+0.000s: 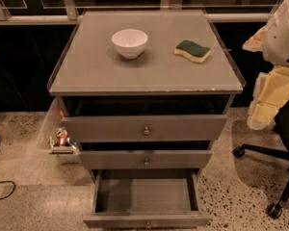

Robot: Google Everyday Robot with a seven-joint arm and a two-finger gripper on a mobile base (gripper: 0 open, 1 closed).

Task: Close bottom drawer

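Note:
The grey cabinet [144,76] has three drawers. The bottom drawer [147,220] is pulled far out towards me, and its shallow grey tray [145,195] shows and is empty. Its small round knob [148,224] sits at the frame's lower edge. The middle drawer front [145,159] and the top drawer front [144,128] stick out only slightly. My gripper [267,100], cream-coloured below the white arm [283,30], hangs at the right edge, beside the cabinet's right side, well above and to the right of the bottom drawer. It holds nothing that I can see.
A white bowl [129,42] and a green-and-yellow sponge [192,50] lie on the cabinet top. A clear bin [61,138] with small items stands at the cabinet's left. An office chair's wheeled base [274,177] is on the right, and a cable [0,189] lies on the floor at the left.

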